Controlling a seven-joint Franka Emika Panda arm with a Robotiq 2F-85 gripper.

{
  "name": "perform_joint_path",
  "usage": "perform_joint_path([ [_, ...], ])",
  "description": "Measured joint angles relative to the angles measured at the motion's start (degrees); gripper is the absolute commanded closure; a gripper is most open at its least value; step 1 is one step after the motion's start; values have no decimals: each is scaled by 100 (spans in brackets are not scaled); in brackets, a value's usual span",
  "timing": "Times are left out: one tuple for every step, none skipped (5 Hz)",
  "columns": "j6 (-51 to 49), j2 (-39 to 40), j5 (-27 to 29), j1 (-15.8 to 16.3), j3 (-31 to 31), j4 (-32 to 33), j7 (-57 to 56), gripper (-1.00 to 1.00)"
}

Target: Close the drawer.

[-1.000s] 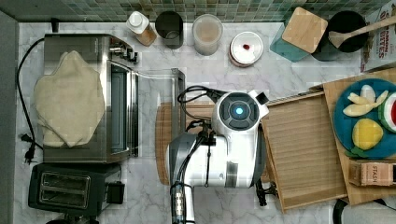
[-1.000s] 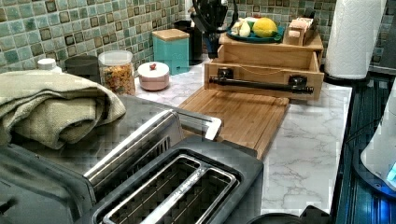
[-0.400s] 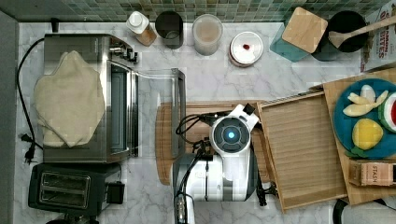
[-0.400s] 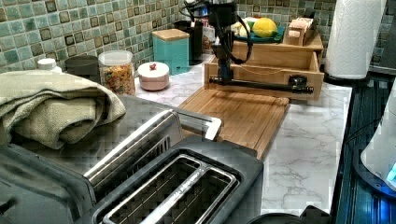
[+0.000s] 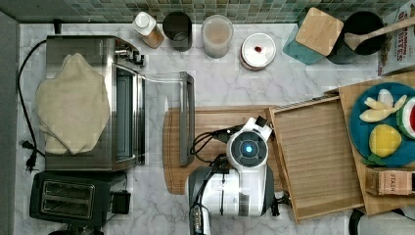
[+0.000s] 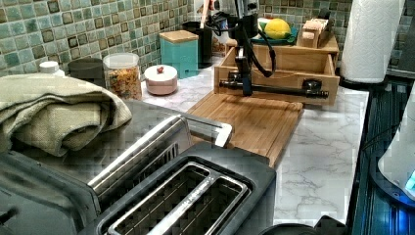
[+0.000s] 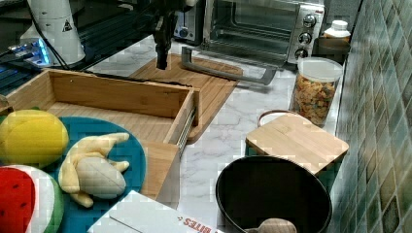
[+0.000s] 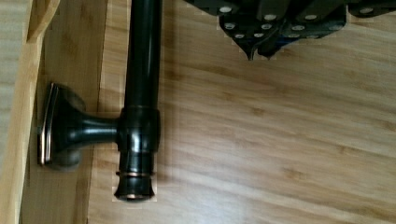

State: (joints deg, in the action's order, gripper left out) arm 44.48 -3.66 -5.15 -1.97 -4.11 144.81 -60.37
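The drawer (image 5: 318, 156) stands pulled out over the right end of a bamboo cutting board (image 5: 215, 127). In the left view its front panel (image 6: 284, 81) carries a dark bar handle (image 6: 279, 89). My gripper (image 6: 244, 84) hangs straight down just in front of that bar, near its left end, tips level with it and well above the board. The wrist view has the shut fingertips (image 8: 254, 49) beside the handle bar (image 8: 142, 70), apart from it and holding nothing. In the right view the gripper (image 7: 161, 60) stands beyond the drawer's front wall (image 7: 121, 97). My arm's wrist (image 5: 247, 147) covers the handle in the top view.
A toaster oven's glass door (image 5: 166, 112) lies open over the board's other end. A black toaster (image 5: 68, 196) sits at the top view's bottom left. Jars line the tiled wall. A blue plate of toy fruit (image 5: 386, 122) rests on the drawer's cabinet, and a paper towel roll (image 6: 369, 39) stands beside it.
My arm has shifted toward the top view's bottom and come down; in the left view the gripper has dropped to the height of the handle. The drawer looks unmoved.
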Motion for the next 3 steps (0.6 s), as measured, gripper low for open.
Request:
perform_joint_path([
  [-3, 69, -26, -91, -53, 0, -118, 100],
  [-28, 146, -28, -251, -131, 0, -190, 100],
  [-34, 262, -28, -399, -283, 0, -353, 100],
])
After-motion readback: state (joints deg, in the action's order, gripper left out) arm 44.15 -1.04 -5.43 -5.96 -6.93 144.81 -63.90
